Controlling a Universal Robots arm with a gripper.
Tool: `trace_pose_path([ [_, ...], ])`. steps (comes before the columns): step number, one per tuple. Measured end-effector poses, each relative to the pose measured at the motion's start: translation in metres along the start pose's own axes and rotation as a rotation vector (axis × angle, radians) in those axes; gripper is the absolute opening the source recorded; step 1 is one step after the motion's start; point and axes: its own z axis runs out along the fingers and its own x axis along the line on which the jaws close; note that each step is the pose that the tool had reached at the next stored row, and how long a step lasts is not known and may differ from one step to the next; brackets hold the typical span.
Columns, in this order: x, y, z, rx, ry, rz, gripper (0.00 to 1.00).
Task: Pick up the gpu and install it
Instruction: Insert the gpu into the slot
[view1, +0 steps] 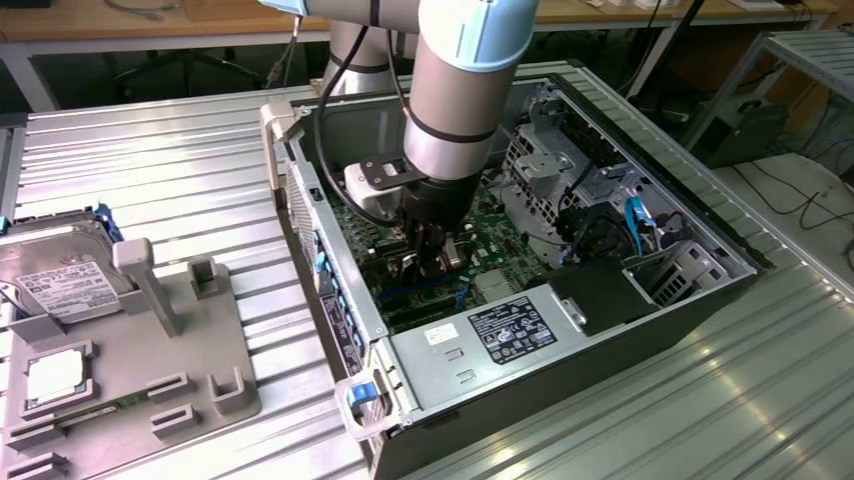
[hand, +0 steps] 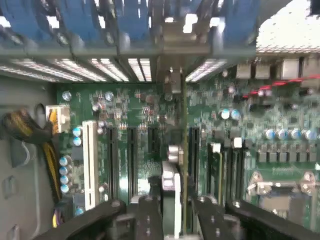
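Wrist view: black two-fingered gripper (hand: 176, 216) pinches the thin green-board gpu (hand: 171, 180) edge-on, upright over the green motherboard's (hand: 135, 105) dark expansion slots (hand: 131, 160), near the open grey computer case's (view1: 534, 352) rear wall.

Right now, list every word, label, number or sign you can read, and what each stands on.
No text can be read for certain.
Black label on the power supply: print too small to read.
White sticker beside it: too small to read.
White label on the hard drive: too small to read.
Motherboard markings: blurred, unreadable.
gpu, held edge-on in the gripper: no text shows.
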Motion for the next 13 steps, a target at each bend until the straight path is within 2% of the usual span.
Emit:
trace_pose_path([
  [13,0.0,0.0,-0.0001,-0.0002,0.0003,0.0,0.28],
])
